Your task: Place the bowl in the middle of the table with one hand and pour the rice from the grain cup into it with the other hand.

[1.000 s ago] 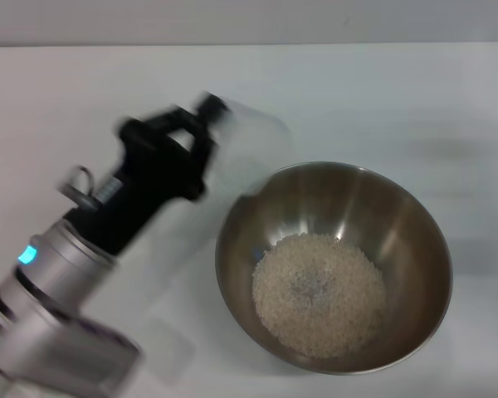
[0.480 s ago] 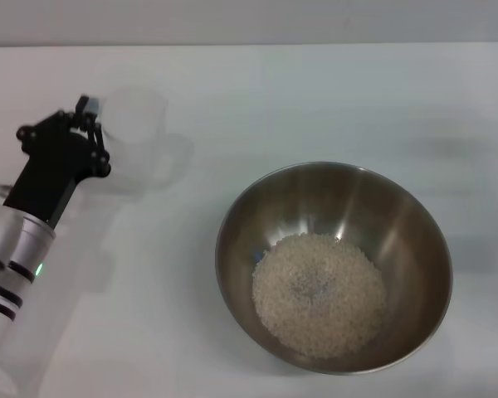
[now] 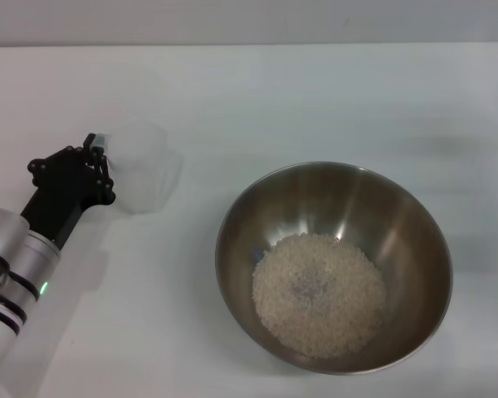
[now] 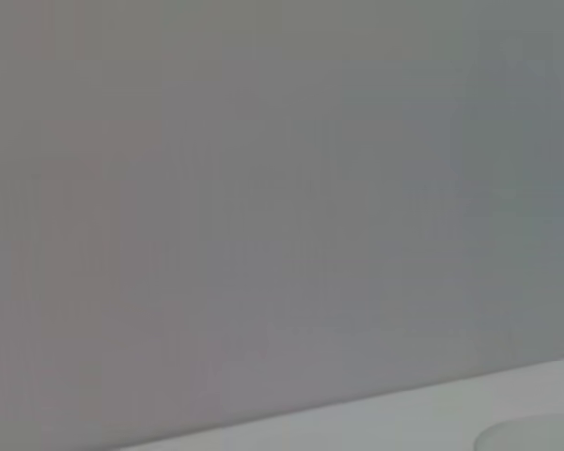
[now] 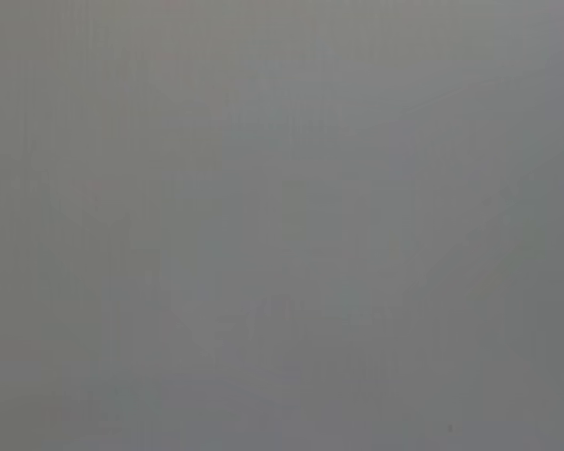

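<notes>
holding the grain cup (image 3: pixel 144 168) by its handle at left of frame, the left gripper (image 3: pixel 100 162) is closed; rice (image 3: pixel 319 293) covers the bottom of the bowl (image 3: pixel 241 224). no writing readable.

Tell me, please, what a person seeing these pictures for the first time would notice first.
First the big steel bowl, right of the table's middle, with a round heap of rice in its bottom. Next the left pincer at the left side of the white table, holding the clear grain cup, which looks empty. The right pincer is not in view.
</notes>
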Controlling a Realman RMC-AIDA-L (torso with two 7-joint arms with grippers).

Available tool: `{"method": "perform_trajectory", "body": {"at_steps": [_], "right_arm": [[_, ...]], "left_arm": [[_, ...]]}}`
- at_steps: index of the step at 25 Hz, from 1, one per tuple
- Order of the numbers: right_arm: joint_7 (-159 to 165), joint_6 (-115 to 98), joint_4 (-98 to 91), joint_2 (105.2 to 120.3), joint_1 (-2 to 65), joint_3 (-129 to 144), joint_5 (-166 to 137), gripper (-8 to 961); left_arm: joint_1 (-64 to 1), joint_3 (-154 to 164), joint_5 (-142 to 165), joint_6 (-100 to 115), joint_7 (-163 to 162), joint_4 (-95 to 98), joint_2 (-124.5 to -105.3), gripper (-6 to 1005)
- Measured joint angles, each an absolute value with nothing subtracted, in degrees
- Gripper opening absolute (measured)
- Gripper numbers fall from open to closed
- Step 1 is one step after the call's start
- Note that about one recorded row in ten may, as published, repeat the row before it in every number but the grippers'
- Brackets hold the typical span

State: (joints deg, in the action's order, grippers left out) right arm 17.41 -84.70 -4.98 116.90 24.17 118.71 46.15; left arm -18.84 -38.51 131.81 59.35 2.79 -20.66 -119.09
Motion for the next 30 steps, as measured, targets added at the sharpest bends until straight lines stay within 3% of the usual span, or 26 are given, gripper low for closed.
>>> {"method": "perform_trajectory", "body": {"at_steps": [18, 26, 30], "right_arm": [[18.28, -85.53, -4.53, 116.98, 23.57, 118.62, 46.15, 502], [18.28, -85.54, -4.31, 116.92, 23.55, 118.54, 46.14, 502], [18.28, -85.54, -4.30, 116.72, 23.55, 118.53, 46.15, 502]], "left_arm": [[-17.67, -36.91, 132.23, 58.22, 2.40, -20.71, -119.15, 30], [-16.08, -36.28, 132.27, 58.82, 2.37, -20.62, -118.94, 327], [-14.93, -36.29, 132.28, 59.23, 2.37, -20.55, -118.89, 352]]}}
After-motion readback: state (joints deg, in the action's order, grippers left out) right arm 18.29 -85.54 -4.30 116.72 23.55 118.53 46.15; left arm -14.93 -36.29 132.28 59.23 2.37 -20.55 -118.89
